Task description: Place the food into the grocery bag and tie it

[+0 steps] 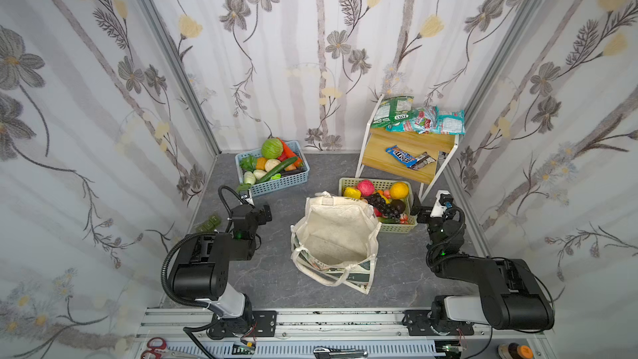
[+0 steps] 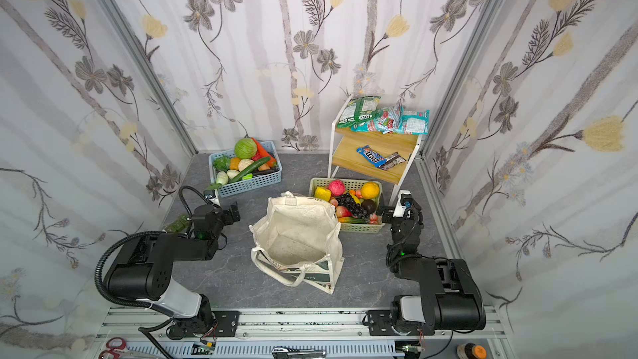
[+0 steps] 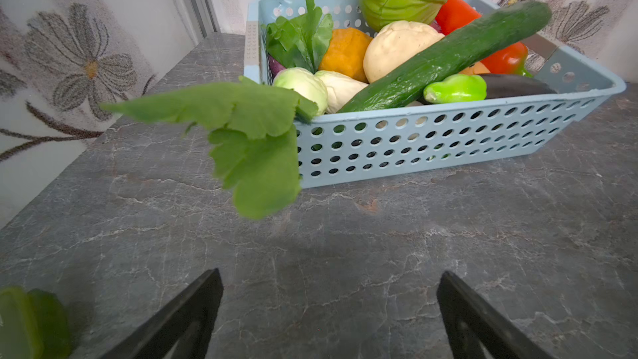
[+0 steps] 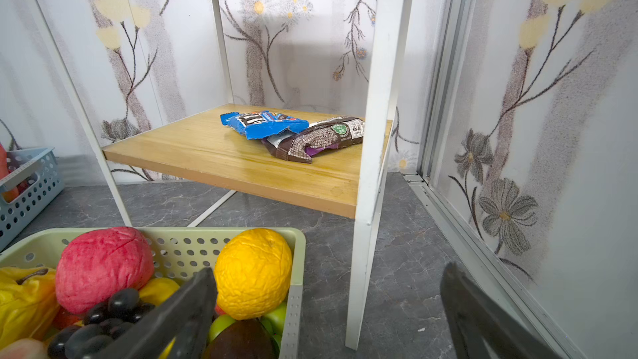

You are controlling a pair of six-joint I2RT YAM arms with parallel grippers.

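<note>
Your desk [image 1: 276,288] was a dark grey slab veined like marble, shut in on three sides by pale walls [image 1: 293,46] printed with grey and yellow flowers, with aluminium posts [image 1: 172,50] in the corners. On it you had one grocery bag [image 1: 336,236], two perforated plastic baskets and one two-tier shelf unit [image 1: 397,164], with two black arms reaching in from the near edge. The grocery bag stood near the middle between the left arm [image 1: 203,264] and the right arm [image 1: 500,284]: soft cream canvas, mouth gaping, loop handles drooping over its sides. The blue basket [image 1: 279,183] at the back left held the pale white-green vegetable [image 1: 249,177] among glossy produce. The pale green basket [image 1: 397,228], just beside the bag, held the dimpled round orange [image 1: 399,190] and the yellow fruit [image 1: 352,193]. The crinkly snack packet [image 1: 392,110] lay on the unit's top board, wood in a white frame. On the lower board lay one blue packet [image 4: 264,124] and one brown packet [image 4: 317,143]. Your left jaws and right jaws both stood wide apart, gripping nothing.
</note>
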